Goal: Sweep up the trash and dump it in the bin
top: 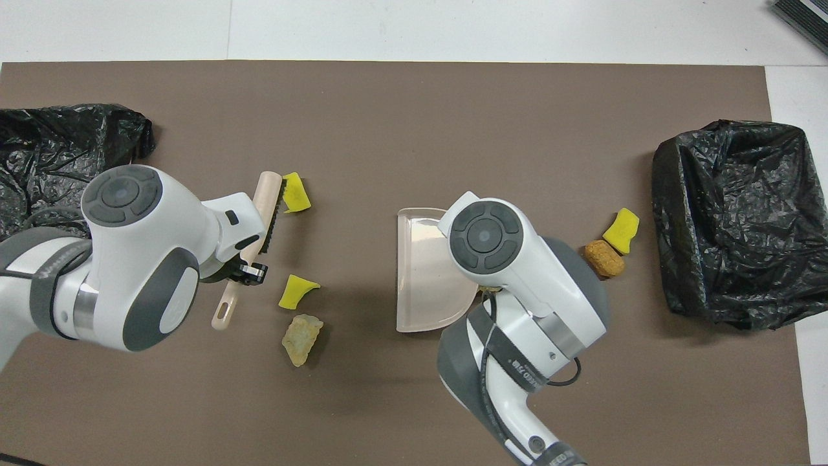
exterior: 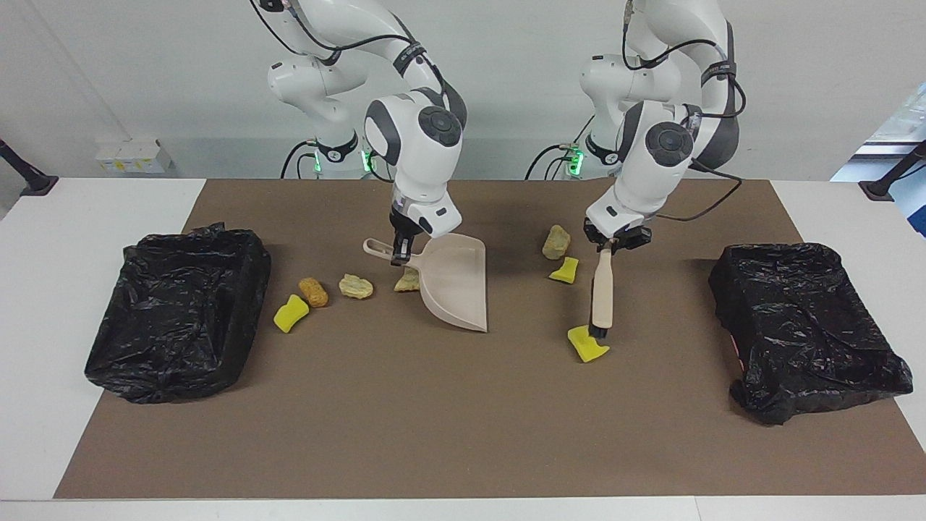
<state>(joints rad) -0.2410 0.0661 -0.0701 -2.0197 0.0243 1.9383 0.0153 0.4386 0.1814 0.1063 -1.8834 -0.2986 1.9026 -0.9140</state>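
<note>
My left gripper (exterior: 613, 244) is shut on the handle of the beige brush (exterior: 602, 293). The black bristles hover above a yellow sponge chunk (exterior: 587, 344) of trash. My right gripper (exterior: 398, 253) is shut on the handle of the beige dustpan (exterior: 457, 284), which is tilted with its mouth toward the left arm's end. A tan lump (exterior: 407, 281) lies against the pan. Another yellow chunk (exterior: 565, 270) and a tan lump (exterior: 555, 242) lie nearer the robots than the brush. In the overhead view the brush (top: 265, 207) partly hides the chunk (top: 295, 194).
A black-lined bin (exterior: 177, 311) stands at the right arm's end and another bin (exterior: 803, 325) at the left arm's end. Beside the first bin lie a yellow chunk (exterior: 290, 312), an orange-brown lump (exterior: 313, 291) and a tan lump (exterior: 356, 286).
</note>
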